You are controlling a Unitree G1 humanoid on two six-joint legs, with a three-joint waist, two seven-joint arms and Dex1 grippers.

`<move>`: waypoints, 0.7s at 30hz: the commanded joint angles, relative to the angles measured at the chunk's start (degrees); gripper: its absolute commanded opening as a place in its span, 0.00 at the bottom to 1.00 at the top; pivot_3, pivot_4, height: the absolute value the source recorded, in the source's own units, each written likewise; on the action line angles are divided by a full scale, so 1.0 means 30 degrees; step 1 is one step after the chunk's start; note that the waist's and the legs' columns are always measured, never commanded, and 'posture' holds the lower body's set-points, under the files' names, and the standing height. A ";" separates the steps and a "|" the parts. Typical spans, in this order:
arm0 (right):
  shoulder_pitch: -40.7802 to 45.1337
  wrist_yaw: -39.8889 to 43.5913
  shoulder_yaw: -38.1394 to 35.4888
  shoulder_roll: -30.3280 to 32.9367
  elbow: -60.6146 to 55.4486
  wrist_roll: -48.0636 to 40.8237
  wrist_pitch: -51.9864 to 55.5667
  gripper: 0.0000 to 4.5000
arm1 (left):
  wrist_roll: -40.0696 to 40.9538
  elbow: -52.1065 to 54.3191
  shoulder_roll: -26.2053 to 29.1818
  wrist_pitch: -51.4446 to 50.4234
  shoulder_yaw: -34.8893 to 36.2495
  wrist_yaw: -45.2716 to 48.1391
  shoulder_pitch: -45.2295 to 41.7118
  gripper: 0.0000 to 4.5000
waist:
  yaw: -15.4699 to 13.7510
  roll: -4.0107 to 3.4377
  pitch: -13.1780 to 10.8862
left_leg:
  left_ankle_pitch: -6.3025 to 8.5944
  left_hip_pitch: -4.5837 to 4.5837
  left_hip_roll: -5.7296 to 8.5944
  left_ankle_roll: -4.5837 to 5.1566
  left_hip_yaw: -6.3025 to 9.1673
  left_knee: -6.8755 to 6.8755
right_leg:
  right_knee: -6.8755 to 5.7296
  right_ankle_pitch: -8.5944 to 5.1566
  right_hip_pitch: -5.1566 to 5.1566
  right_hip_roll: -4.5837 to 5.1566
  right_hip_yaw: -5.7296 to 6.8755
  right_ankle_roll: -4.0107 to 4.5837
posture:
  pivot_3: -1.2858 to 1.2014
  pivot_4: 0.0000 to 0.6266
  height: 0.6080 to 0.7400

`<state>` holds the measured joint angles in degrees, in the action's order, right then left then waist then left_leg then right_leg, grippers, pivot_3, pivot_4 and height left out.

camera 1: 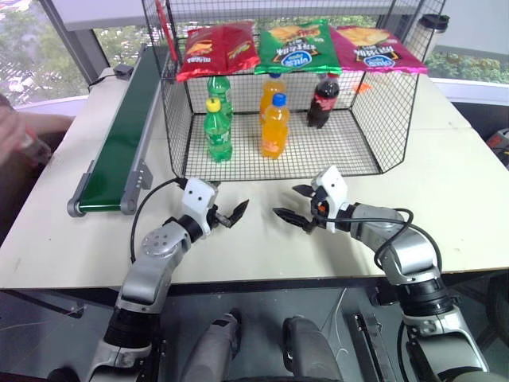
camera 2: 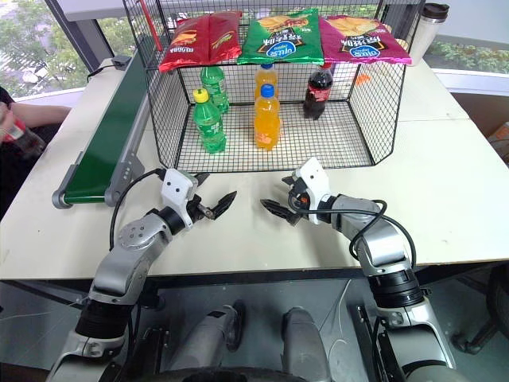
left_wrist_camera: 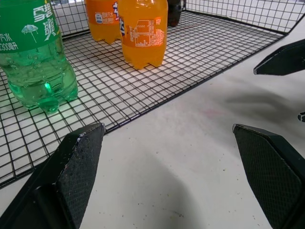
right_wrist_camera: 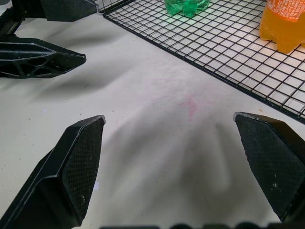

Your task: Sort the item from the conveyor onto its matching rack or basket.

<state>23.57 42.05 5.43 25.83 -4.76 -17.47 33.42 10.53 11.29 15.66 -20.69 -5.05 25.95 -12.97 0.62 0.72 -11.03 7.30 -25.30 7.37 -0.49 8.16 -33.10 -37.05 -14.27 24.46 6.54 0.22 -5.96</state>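
Observation:
The conveyor (camera 1: 119, 143) runs along the table's left side, and its dark-green belt carries nothing. At the left edge a person's hand holds a small dark bottle with red on it (camera 2: 21, 138), off to the side of the belt; it looks like the item. The black wire cage (camera 1: 380, 119) stands at the back and has one cola bottle (camera 1: 324, 99) in its right row. My left gripper (camera 1: 229, 199) and right gripper (camera 1: 285, 200) hover open over the table in front of the cage, tips towards each other, both with nothing between the fingers.
Inside the cage stand two green soda bottles (camera 1: 217, 127) on the left and two orange ones (camera 1: 274, 126) in the middle. Three snack bags (camera 1: 298, 46) lie on the cage's top. A tumbler (camera 2: 429, 28) stands at the back right.

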 commanded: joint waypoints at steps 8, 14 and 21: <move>0.0148 0.0080 -0.0278 0.0094 -0.1142 -0.0382 -0.0138 1.00 | 0.0138 0.0574 -0.0019 0.0408 0.0224 0.0037 -0.0001 1.00 | 0.0001 0.0000 0.0000 | 0.0000 0.0000 0.0000 0.0000 0.0000 0.0000 | 0.0000 -0.0001 0.0000 0.0000 0.0000 0.0001 | 0.52 0.24 0.98; 0.0199 0.0117 -0.0286 0.0125 -0.1223 -0.0438 -0.0103 1.00 | -0.0043 0.0384 -0.0011 0.0613 0.0104 -0.0053 0.0071 1.00 | 0.0000 0.0000 0.0000 | 0.0000 0.0000 0.0000 0.0000 0.0000 0.0000 | 0.0000 0.0000 0.0000 0.0000 0.0000 0.0001 | 0.52 0.24 0.98; 0.0221 0.0220 -0.0272 0.0073 -0.1199 -0.0561 -0.0242 1.00 | -0.0142 0.0486 0.0094 0.0506 0.0028 -0.0032 0.0106 1.00 | 0.0000 0.0000 0.0000 | 0.0000 0.0000 0.0000 0.0000 0.0001 0.0000 | 0.0000 0.0000 0.0000 0.0000 0.0000 0.0000 | 0.52 0.24 0.98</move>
<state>23.58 42.20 5.43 25.83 -5.96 -18.32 33.41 10.50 11.32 15.64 -20.30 -5.05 25.87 -12.37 0.62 0.72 -11.03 7.30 -25.30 7.37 -0.49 8.15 -33.11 -37.05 -14.27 24.47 6.55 0.22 -5.96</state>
